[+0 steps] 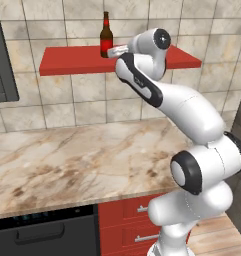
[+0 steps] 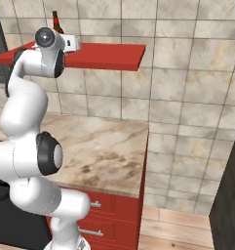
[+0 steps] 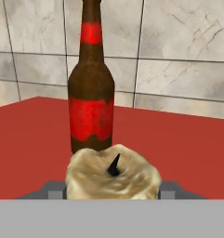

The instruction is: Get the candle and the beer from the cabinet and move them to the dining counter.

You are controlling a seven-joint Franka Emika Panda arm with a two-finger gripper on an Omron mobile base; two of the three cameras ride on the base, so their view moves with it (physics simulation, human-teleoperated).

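Observation:
The candle (image 3: 113, 179), a squat yellowish-tan cylinder with a dark wick, sits on the red cabinet shelf (image 3: 187, 148) right at the bottom of the hand view. My gripper (image 3: 112, 190) is shut on it, with a grey finger pressed against each side. Just behind it the beer (image 3: 91, 107) stands upright, a brown bottle with a red label. From the base views my arm reaches up to the shelf (image 1: 72, 60) and the gripper (image 1: 112, 51) sits just right of the beer (image 1: 106, 37). The hand hides the candle there. The dining counter is out of view.
Below the shelf (image 2: 109, 56) runs a marbled counter (image 1: 67, 160) over red drawers (image 1: 127, 220) and a black dishwasher (image 1: 42, 232). A dark grey unit (image 1: 2, 60) hangs on the tiled wall at the left. A dark tall body (image 2: 231, 195) stands at the right.

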